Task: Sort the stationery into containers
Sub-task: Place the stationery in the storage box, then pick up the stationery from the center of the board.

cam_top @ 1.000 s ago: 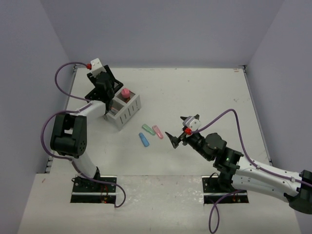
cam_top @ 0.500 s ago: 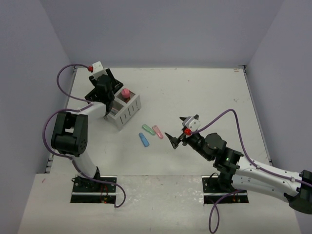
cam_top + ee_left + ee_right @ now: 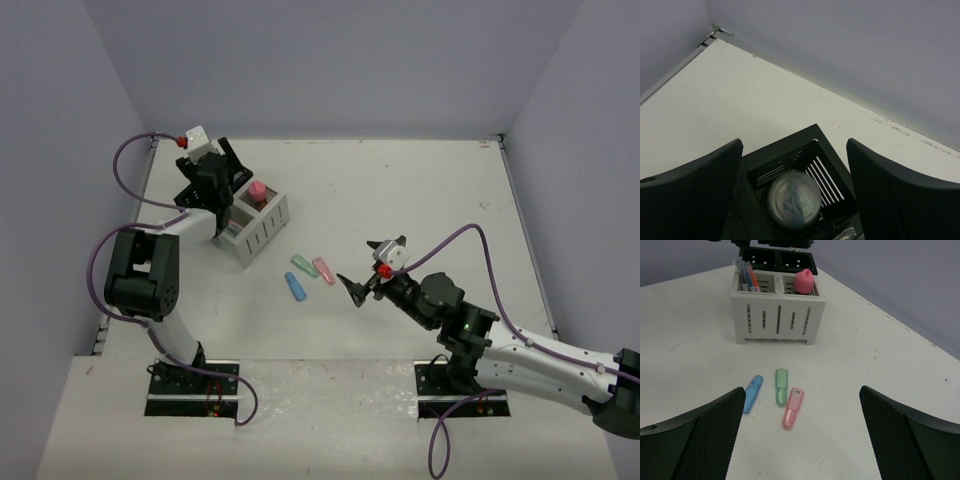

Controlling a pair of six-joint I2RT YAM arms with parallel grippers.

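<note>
Three short sticks lie loose on the table (image 3: 420,190): a blue stick (image 3: 753,393), a green stick (image 3: 781,386) and a pink stick (image 3: 792,407). They sit close together but apart from each other, on the bare surface just in front of the white box (image 3: 777,305). Seen from the right wrist, the left compartment of that box holds a bundle of upright grey pens (image 3: 744,274) with an orange pen (image 3: 754,278) among them. The right compartment holds the pink-capped bottle (image 3: 804,281). The black box (image 3: 777,257) stands directly behind the white one and appears to touch it, toward the far left corner of the table. One of its compartments holds a round, greyish thing (image 3: 793,199) too blurred to name. The right gripper (image 3: 352,287) hangs well above the table beside the three sticks, pointing at them. Its fingers (image 3: 695,432) are spread wide with nothing between them. The left gripper (image 3: 794,150) hangs over the black box, its fingers (image 3: 695,185) likewise parted and empty, one on each side of the compartment with the round thing.
</note>
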